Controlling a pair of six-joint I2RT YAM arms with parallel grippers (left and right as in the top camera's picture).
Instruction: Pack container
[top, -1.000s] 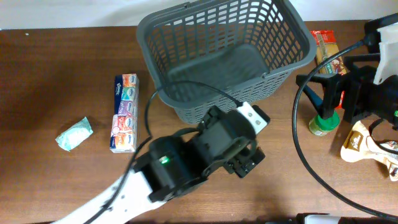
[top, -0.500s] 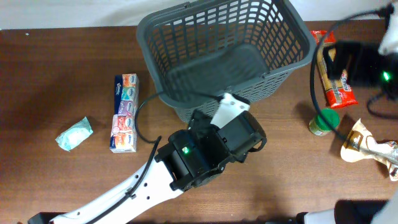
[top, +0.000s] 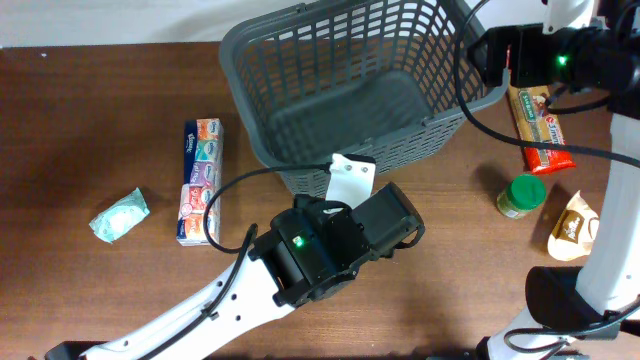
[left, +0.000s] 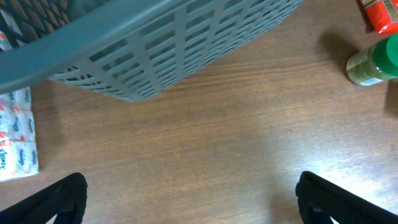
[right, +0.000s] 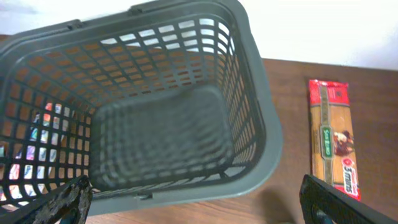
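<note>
The container (top: 425, 135), a big dark grey lattice basket, stands at the back middle of the table with nothing inside it. In the right wrist view the container (right: 261, 124) fills the left side, bottom bare. My left gripper (top: 392, 225) hovers over bare wood just in front of the basket's near wall (left: 186, 56); its jaws (left: 193, 205) stand open and empty. My right gripper (top: 497, 52) hangs above the basket's right rim, and there too the gripper (right: 199, 208) is open with nothing in it.
A strip of tissue packs (top: 200, 180) and a crumpled teal wrapper (top: 120, 215) lie left of the basket. On the right are a red spaghetti packet (top: 540, 125), a green-lidded jar (top: 522, 195) and a brown-and-white bag (top: 575, 225).
My right arm has swung from beside the jar up to the basket's right rim, uncovering the jar and packet. The left arm has edged closer to the basket's front wall.
</note>
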